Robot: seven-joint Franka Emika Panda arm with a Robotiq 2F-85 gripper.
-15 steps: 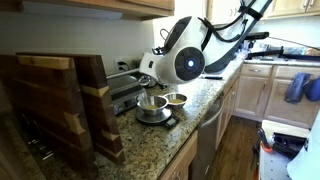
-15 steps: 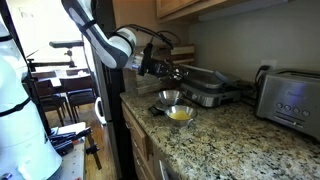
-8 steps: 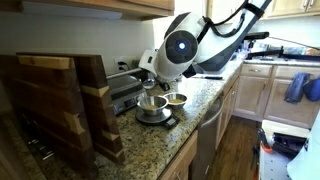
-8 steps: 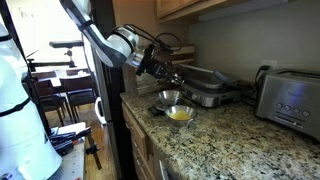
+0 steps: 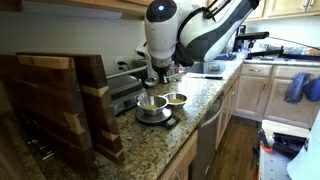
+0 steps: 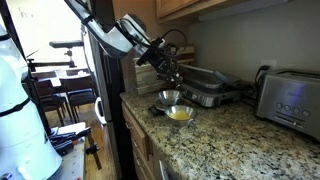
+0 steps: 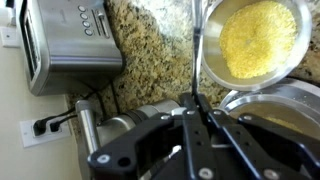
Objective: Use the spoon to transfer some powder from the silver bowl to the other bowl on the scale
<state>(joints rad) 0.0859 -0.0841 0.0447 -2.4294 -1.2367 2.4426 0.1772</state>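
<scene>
Granite-topped kitchen table (image 5: 198, 105) carries the black scale (image 5: 157, 119), and the other bowl (image 5: 151, 104), wide and pale inside, sits on it. The smaller silver bowl (image 5: 176, 99) stands just beside it on the table, with the yellowish powder (image 7: 257, 38) covering its bottom. Above the two bowls hangs the pincer (image 7: 197, 108), its jaws clamped on the thin handle of the spoon (image 7: 197, 55), which in the wrist view runs past the silver bowl's edge, and a steel toaster (image 6: 290, 98) stands well apart.

On the counter (image 5: 205, 100) the larger bowl (image 5: 151, 103) sits on the scale (image 5: 158, 119) — silver bowl (image 5: 176, 99) just beside it, powder (image 7: 258, 38) inside — toaster (image 6: 290, 100) farther along.
</scene>
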